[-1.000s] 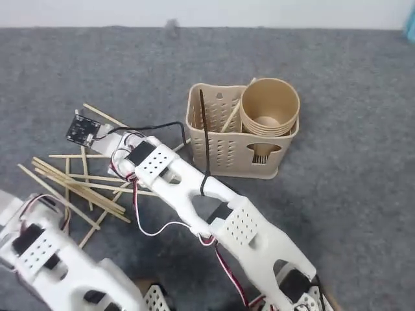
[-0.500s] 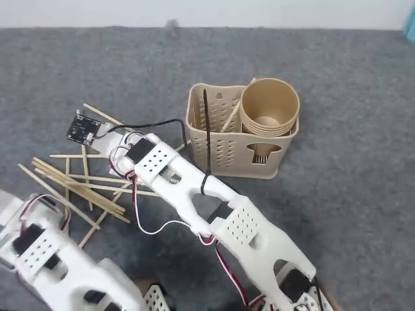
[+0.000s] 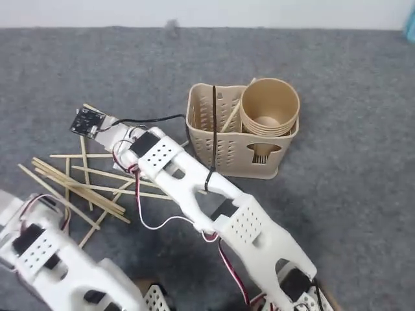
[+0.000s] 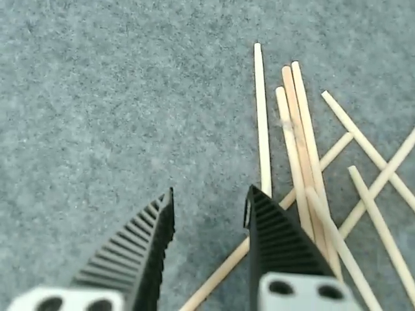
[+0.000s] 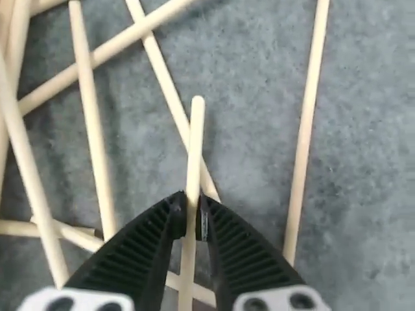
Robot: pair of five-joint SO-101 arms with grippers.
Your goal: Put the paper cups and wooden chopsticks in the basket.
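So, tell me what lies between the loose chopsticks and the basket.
In the high view, a white arm lies across that gap, between the loose chopsticks on the carpet and the basket.

The table (image 3: 350, 97) is viewed from a fixed camera set high behind the arms and tilted down and forward, so that the basket (image 3: 240, 139) and the scattered chopsticks (image 3: 84, 184) are taken in from well off. Each wrist camera is aimed along its own fingers, down at the table from close by. The left gripper (image 4: 209, 194) is framed beside the chopsticks' ends, the right gripper (image 5: 190, 197) nearer still. The chopsticks are shared by all three views.
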